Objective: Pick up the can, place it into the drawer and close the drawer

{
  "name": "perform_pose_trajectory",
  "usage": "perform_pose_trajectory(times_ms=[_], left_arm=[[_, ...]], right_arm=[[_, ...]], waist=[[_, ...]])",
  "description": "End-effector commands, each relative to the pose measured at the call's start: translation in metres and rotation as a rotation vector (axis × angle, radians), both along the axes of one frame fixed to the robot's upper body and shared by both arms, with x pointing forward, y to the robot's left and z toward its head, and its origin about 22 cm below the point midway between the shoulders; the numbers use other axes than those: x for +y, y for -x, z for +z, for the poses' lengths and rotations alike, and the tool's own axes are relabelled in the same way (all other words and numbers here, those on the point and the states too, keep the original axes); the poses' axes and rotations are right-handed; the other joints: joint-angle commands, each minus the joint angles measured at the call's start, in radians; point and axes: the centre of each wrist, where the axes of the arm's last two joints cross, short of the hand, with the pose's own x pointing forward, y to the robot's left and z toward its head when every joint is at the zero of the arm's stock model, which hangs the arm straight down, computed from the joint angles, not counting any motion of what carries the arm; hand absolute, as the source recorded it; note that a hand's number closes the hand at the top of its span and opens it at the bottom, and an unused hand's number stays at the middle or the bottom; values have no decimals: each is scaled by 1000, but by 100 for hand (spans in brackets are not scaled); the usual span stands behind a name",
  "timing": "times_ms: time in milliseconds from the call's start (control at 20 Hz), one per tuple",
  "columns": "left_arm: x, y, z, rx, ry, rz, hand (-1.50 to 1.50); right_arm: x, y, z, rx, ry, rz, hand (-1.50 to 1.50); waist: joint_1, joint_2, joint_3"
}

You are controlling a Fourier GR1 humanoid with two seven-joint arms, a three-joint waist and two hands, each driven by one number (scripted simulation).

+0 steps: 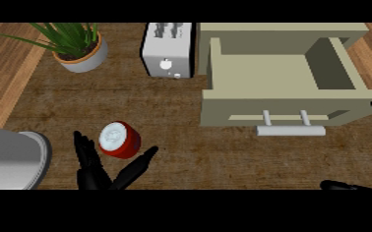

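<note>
- Red can point(119, 139) stands on the tabletop point(181, 103), left of the open drawer point(280, 76).
- Left robot hand point(98, 169) spread wide just below it, holding nothing.
- Right robot hand point(341, 185) barely visible; state unclear.

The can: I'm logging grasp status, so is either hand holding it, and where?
Nothing is held. The left hand is open, its fingers and thumb straddling the red can without closing; the right hand barely shows.

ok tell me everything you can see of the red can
The red can with a silvery-white round top looks like metal. It stands on the brown wooden counter, tilted in this steep view, left of the open beige drawer. The black left hand is spread open just below it; whether they touch is unclear.
</note>
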Motion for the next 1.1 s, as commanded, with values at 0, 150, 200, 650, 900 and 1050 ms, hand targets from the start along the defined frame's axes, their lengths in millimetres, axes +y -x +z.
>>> perform_pose_trajectory(times_ms=[0,150,200,650,900,1050], left_arm=[[18,-5,-11,13,28,16,-150],[17,-8,-44,32,23,33,-150],[24,2,-32,21,41,36,-150],[34,-23,-71,21,54,54,-150],[43,-1,-100,38,80,81,-150],[68,-15,-108,18,75,66,-150]], right_arm=[[3,4,9,-9,-3,2,-150],[-20,3,1,-22,-13,-10,-150],[-17,24,-1,-8,1,5,-150],[0,-9,13,6,34,-2,-150],[-9,0,24,-23,24,3,-150],[5,23,11,-2,20,8,-150]], waist=[[1,0,1],[-2,1,0],[-2,0,1],[1,1,1],[0,1,1],[-4,1,1]])
